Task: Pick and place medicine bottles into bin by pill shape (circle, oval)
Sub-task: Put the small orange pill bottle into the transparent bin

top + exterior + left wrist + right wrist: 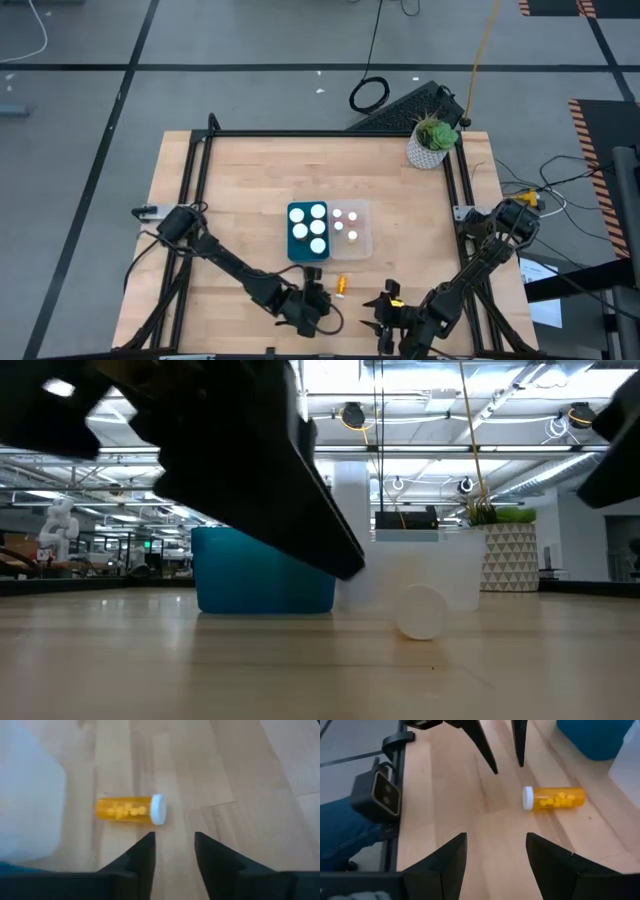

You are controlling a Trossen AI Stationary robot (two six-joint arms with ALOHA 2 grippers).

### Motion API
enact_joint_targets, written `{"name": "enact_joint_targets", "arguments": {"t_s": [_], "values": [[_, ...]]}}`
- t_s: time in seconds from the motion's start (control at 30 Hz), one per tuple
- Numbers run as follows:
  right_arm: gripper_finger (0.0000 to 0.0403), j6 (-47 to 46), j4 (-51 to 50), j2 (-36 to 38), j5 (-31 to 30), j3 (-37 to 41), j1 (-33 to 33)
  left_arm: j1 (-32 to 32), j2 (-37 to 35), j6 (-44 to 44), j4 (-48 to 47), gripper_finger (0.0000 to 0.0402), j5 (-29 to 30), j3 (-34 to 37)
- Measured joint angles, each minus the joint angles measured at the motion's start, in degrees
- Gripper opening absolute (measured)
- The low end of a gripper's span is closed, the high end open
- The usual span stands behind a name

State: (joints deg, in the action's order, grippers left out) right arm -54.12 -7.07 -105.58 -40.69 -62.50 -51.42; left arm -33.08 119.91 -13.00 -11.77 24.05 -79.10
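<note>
Amber bottle [341, 286] lay sideways near the bins [308, 232], unsorted; flanked by left gripper [318, 300] and right gripper [385, 300], both spread, empty, ready for a pick.

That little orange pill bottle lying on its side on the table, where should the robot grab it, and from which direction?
Probably around the middle of the orange bottle, coming straight down from above. It lies flat on the wooden table, its white cap at one end, so its round sides are open to a pinch across the body. The left hand is open close beside it and seems best placed.
</note>
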Motion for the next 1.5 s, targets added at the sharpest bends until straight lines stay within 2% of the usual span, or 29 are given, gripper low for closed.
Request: {"name": "enact_joint_targets", "arguments": {"t_s": [0.2,0.47,0.93,1.17,1.3,1.4,1.5], "values": [[0.0196,-0.5,0.0,0.0,0.1,0.0,-1.7,0.4,1.9,-1.2,-0.5,0.0076,-2.4,-1.9],[0.0196,-1.8,-0.5,0.0,0.2,0.0,-2.3,1.9,1.9,0.4,-1.6,0.0047,-2.6,-1.9],[0.0196,-6.5,-0.5,0.0,-1.7,0.0,-2.3,2.9,3.9,-0.8,-2.9,0.0044,-2.4,-1.9],[0.0196,-6.3,-0.7,0.0,-3.0,0.1,-2.3,3.8,4.0,3.9,3.8,0.0044,-2.6,-1.8],[0.0196,-6.8,-0.8,0.0,-3.3,0.1,-2.2,5.6,4.4,5.9,8.6,0.0044,-6.1,-1.8],[0.0196,-9.3,-2.8,0.0,-6.6,0.0,-2.1,6.3,4.6,7.8,12.0,0.0044,-8.4,-1.8],[0.0196,-12.6,-5.0,0.0,-9.7,0.1,-2.0,6.2,4.0,8.6,8.8,0.0044,-9.1,-1.9]]}}
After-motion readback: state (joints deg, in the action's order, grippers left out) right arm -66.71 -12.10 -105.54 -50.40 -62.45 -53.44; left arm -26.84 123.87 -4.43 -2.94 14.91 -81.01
